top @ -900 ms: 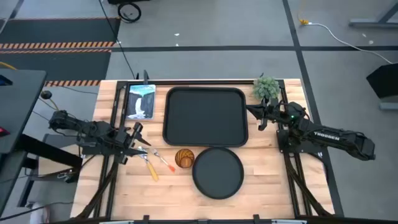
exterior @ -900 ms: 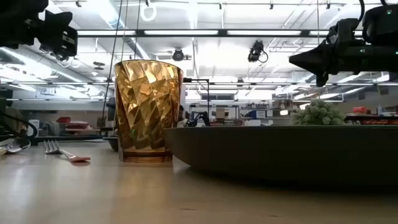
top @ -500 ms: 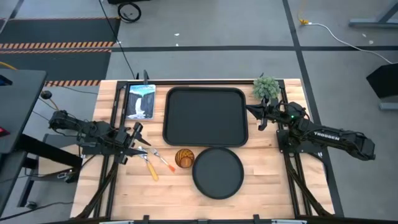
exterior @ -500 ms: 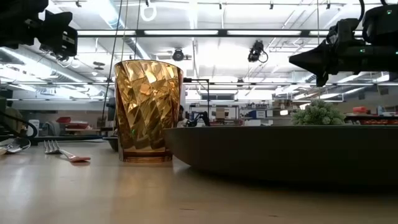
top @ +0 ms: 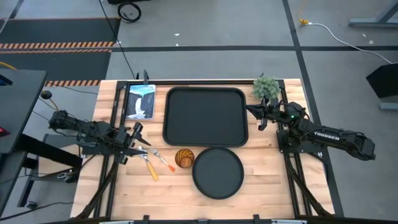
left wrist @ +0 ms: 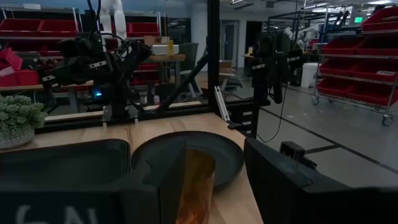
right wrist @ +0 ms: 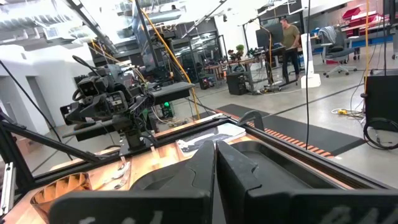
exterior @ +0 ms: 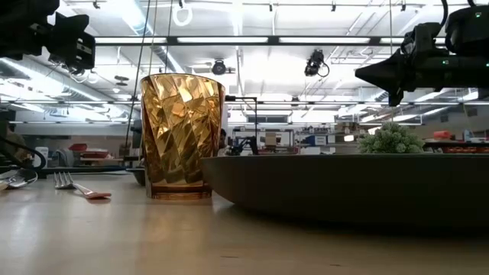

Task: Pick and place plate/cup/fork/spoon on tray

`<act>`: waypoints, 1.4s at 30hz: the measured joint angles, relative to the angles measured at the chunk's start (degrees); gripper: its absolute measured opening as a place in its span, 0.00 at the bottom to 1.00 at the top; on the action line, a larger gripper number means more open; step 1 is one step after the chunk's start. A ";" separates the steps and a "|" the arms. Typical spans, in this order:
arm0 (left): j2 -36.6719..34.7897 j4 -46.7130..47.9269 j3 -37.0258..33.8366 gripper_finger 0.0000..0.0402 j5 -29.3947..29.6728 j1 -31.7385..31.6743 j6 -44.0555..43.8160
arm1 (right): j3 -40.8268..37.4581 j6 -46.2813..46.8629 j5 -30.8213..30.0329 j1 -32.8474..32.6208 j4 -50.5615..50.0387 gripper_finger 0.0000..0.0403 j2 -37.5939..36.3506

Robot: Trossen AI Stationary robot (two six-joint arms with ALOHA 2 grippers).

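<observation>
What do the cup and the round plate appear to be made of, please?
The cup looks like translucent amber plastic or glass: light glows through its faceted wall, with glossy highlights. Which of the two cannot be told. The plate looks like matte black plastic or coated ceramic, as its surface shows almost no reflections.

Counter [top: 261, 180]: pale wood planks. Tray [top: 205, 116], plate [top: 217, 172]: matt black. Cup [exterior: 182, 136]: glossy, faceted amber plastic.
</observation>
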State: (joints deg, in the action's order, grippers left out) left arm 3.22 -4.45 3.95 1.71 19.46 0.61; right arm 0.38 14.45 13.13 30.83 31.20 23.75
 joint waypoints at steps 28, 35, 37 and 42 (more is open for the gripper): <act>0.00 -0.02 0.00 0.43 -0.02 0.01 0.01 | 0.00 -0.01 0.00 0.00 0.00 0.06 0.01; 0.00 -0.11 0.02 0.43 -0.02 0.00 -2.10 | 0.00 9.88 -4.72 0.00 6.49 0.06 0.00; 0.02 -0.62 0.02 0.43 0.06 0.00 -4.05 | 0.00 11.91 -5.11 0.00 8.23 0.06 0.02; 0.02 -2.43 0.02 0.43 0.01 0.00 -4.40 | 0.00 9.71 -3.28 -1.18 14.24 0.06 1.21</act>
State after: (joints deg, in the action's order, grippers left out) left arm 3.25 -6.88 3.97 1.72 19.46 -3.79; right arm 0.38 24.16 9.84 29.65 45.44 24.96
